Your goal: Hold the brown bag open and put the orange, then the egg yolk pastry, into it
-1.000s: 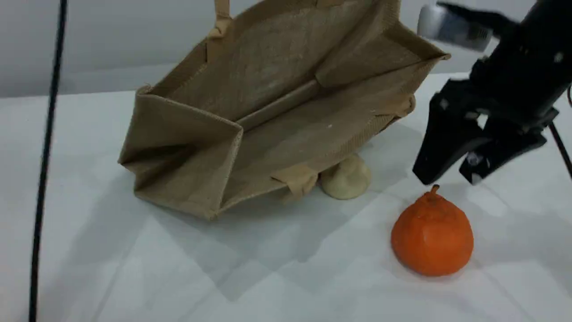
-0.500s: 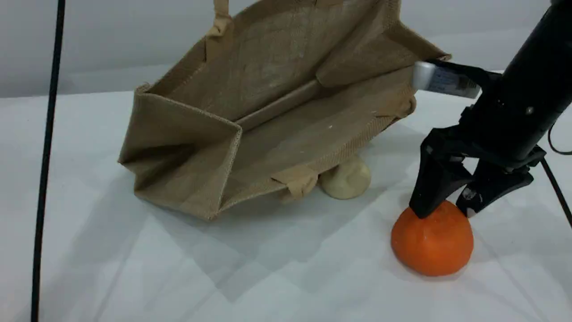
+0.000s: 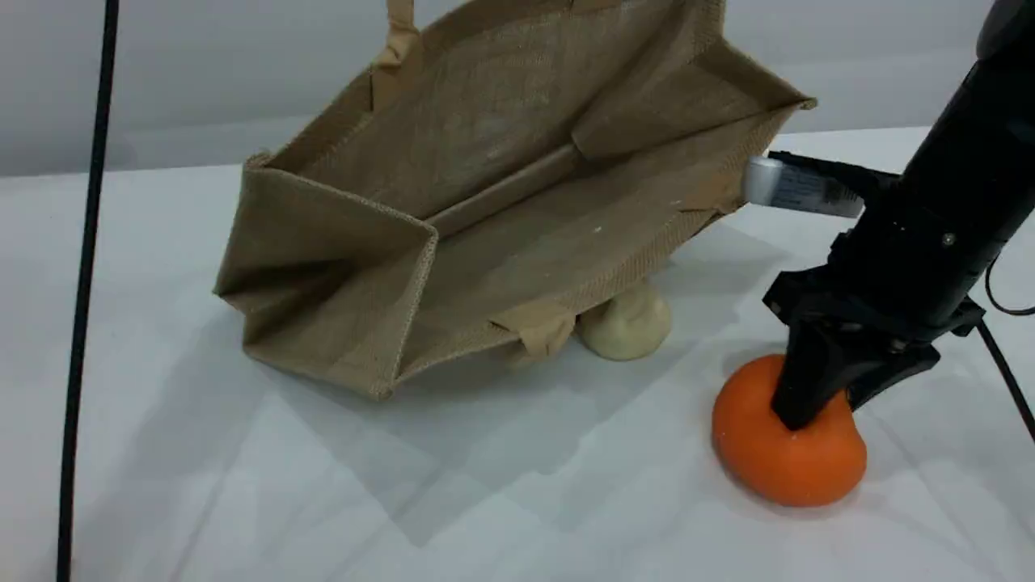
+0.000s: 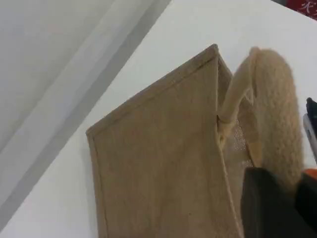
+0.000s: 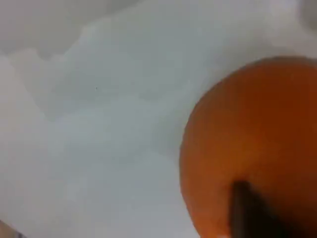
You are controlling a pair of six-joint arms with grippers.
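White tabletop [image 3: 242, 501], faintly creased, soft shadows across it; pale grey wall [image 3: 202, 73] behind; thin black cable [image 3: 85, 267] down the left.

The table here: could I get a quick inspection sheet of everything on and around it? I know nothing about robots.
Surface: white table, faintly creased.
Job's things: brown bag tilted, mouth open; egg yolk pastry on the table, tucked against the bag's lower edge; orange on the table to the right, apart from both.
Clutter: a red printed item at the table's edge.
Grippers: left gripper shut on the bag's handle; right gripper pinched on the orange's top.
Cables: black cable down the left edge; second cable beside the right arm.
Surroundings: plain grey wall.
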